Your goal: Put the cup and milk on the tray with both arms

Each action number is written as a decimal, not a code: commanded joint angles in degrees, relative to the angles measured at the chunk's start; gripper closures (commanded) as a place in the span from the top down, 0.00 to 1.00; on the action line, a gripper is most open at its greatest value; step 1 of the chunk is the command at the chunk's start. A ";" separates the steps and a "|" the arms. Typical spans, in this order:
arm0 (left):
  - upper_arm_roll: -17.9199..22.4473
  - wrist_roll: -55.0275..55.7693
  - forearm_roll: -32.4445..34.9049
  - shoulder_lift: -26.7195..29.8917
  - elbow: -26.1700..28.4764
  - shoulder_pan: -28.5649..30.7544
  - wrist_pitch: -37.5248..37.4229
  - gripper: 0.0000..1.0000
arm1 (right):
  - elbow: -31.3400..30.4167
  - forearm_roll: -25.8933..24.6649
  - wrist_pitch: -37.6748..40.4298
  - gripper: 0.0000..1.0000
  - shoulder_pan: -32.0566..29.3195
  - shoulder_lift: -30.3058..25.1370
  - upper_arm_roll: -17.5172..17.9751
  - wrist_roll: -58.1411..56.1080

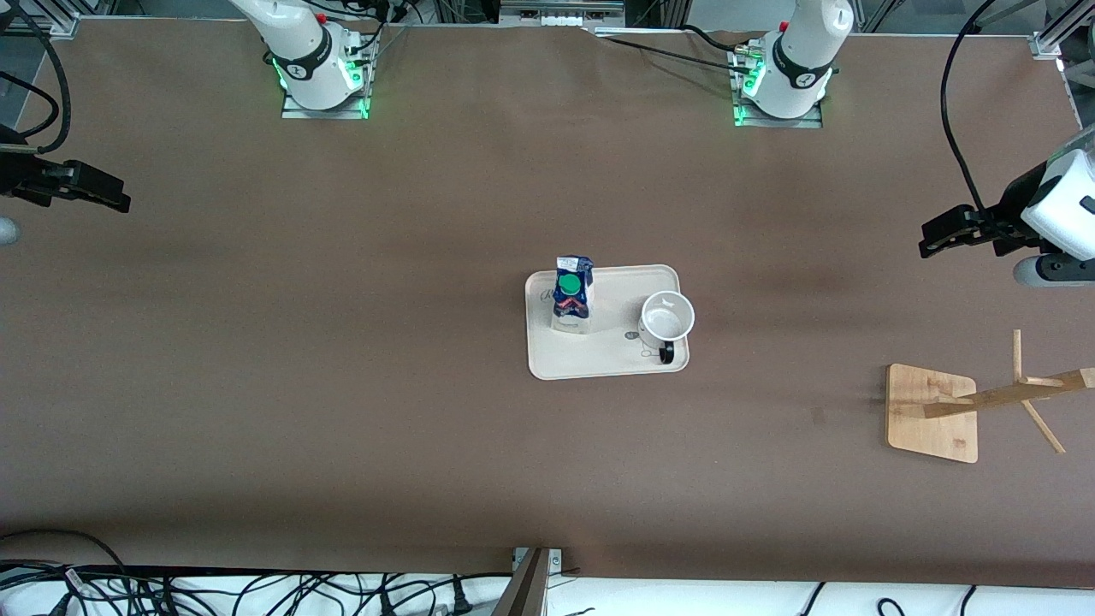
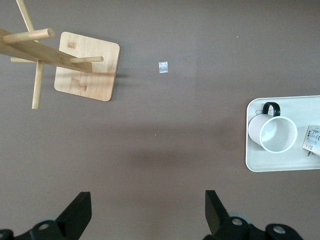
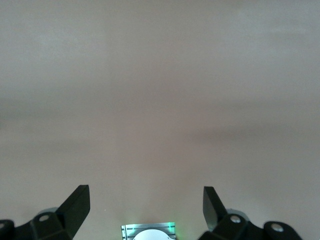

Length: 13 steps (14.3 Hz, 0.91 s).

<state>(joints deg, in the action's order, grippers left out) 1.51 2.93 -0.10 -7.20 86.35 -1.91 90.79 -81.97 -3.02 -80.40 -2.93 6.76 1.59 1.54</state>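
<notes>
cream-white tray (image 1: 599, 364) at table centre carries milk carton (image 1: 572, 295) and smiley mug (image 1: 666, 318); task looks done, so left gripper (image 1: 941, 235) and right gripper (image 1: 107, 195) wait wide, empty, at the table's ends

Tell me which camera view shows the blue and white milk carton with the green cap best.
The front view: the blue and white milk carton with the green cap shows whole, standing upright on the cream-white rounded tray. The left wrist view catches only a sliver of it at the picture's edge. The right wrist view shows only bare table.
</notes>
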 commanded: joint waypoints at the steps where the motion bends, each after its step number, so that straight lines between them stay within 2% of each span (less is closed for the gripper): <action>1: 0.07 -0.56 1.33 -0.71 -1.53 -0.37 1.22 1.00 | 1.81 -0.50 1.13 1.00 -0.32 0.80 0.25 -0.48; 13: -0.02 -0.47 0.98 -0.89 -1.53 -0.20 1.58 1.00 | 1.90 1.79 -0.63 1.00 -0.41 1.41 0.34 -0.31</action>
